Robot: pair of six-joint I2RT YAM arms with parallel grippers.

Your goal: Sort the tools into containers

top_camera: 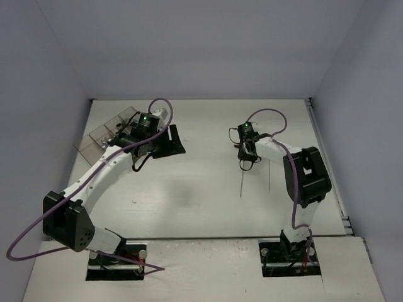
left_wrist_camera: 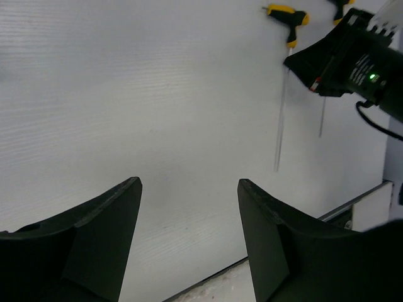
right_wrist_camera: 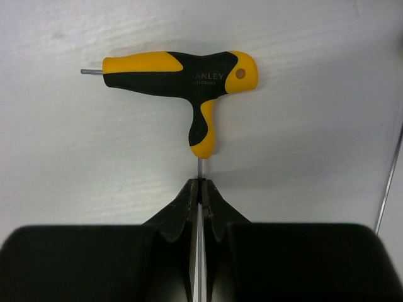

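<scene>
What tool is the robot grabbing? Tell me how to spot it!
Look at the white table, then the right arm's end effector. It pinches the thin shaft of a T-handled key with a yellow-and-black grip. The other shaft beside it lies free.

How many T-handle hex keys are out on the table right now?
2. One hex key has its shaft pinched between the right fingers; the other hex key lies free on the table beside it. More may be hidden in the containers.

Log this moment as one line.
right gripper: shut on hex key shaft | left gripper: open, empty | containers: far left corner
</scene>
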